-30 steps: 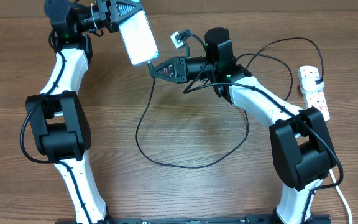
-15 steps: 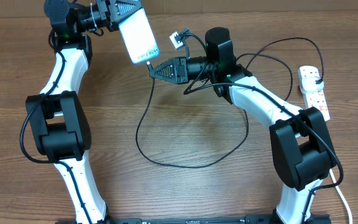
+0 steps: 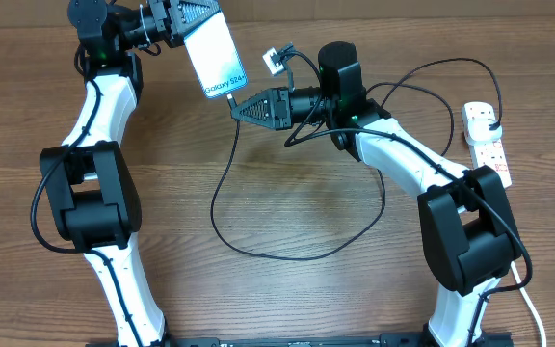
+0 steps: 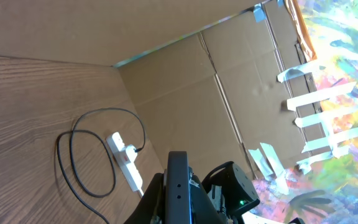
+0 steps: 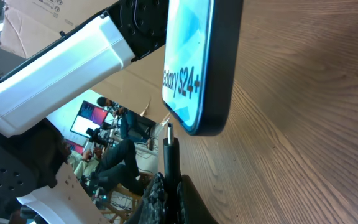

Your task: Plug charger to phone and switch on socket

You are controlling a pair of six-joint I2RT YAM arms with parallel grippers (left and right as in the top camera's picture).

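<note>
My left gripper (image 3: 194, 26) is shut on the upper end of the phone (image 3: 216, 56) and holds it up off the table, its light blue screen showing "Galaxy S24+" near the lower end. My right gripper (image 3: 236, 104) is shut on the charger's connector (image 5: 169, 144), whose tip points at the phone's (image 5: 202, 62) bottom edge with a small gap left. The black charger cable (image 3: 258, 253) loops over the table to the white socket (image 3: 487, 143) at the far right. The left wrist view has the phone's dark edge (image 4: 178, 186) between the jaws.
Cardboard walls (image 4: 185, 93) stand behind the wooden table (image 3: 306, 193). The socket (image 4: 124, 163) and its cable loop (image 4: 82, 177) lie near that wall. A small white camera (image 3: 277, 60) sits at the right arm's wrist. The right arm's wrist (image 4: 230, 185) is close behind the phone.
The phone has stayed still in my left gripper, but the text on its screen now shows in the overhead view. The right arm and connector have hardly moved.
</note>
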